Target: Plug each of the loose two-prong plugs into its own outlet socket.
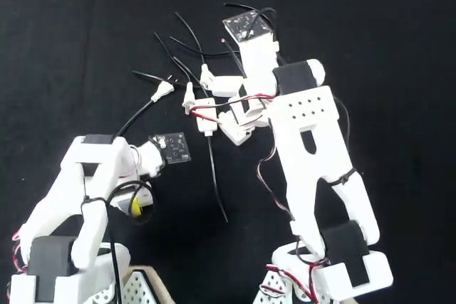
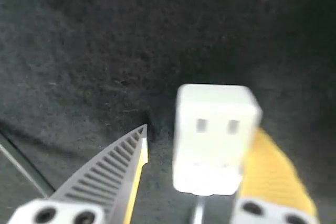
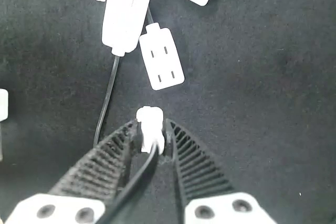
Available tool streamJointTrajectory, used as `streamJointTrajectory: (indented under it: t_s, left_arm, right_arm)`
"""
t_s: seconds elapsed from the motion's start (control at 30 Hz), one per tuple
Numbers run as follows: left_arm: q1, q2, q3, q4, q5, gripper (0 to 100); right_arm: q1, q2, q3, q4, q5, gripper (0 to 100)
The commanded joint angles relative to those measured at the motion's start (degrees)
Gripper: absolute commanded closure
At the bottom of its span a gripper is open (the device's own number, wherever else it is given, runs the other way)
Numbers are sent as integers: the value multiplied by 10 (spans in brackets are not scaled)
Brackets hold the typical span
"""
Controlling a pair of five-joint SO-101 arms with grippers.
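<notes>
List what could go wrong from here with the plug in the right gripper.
1. The socket ahead of the right gripper lies loose on the cloth, slightly askew to the held plug; a push may slide it rather than take the plug.
2. The socket block in the left gripper sits against the yellow finger with a gap to the other, so it may shift.

The left arm and right arm are both white plastic with black motor blocks and skinny red, white and black wires, the left gripper has a ribbed grey finger plus a yellow finger, and the right gripper has ribbed black fingers.
</notes>
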Motion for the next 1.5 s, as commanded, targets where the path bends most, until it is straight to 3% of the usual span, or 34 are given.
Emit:
streamJointTrajectory:
  t_s: [0.0,0.1,0.27,0.47,0.8,1.03,1.13,1.27,1.47]
  left_arm:
    - [15,2,-29,17,37,897]
    - [28,2,-33,17,96,970]
    - [39,2,-82,20,236,970]
    - [50,3,-162,67,308,970]
    - [116,79,-161,29,317,962]
    - [109,127,-174,24,318,714]
    - [105,126,-190,59,318,652]
    - [88,113,-250,146,320,663]
    - [27,11,-269,194,378,664]
  right_arm:
    - [-6,-5,-2,-10,2,987]
    - [-6,-4,-2,-10,2,987]
    - [-6,0,-2,-10,2,987]
    - [-6,0,-2,-10,2,987]
    - [-6,0,-1,-8,2,987]
    - [-5,-3,-1,-5,2,987]
    - [-6,-5,7,-6,2,987]
    - [-8,-5,10,-6,2,987]
    - [-4,-5,7,-5,-4,987]
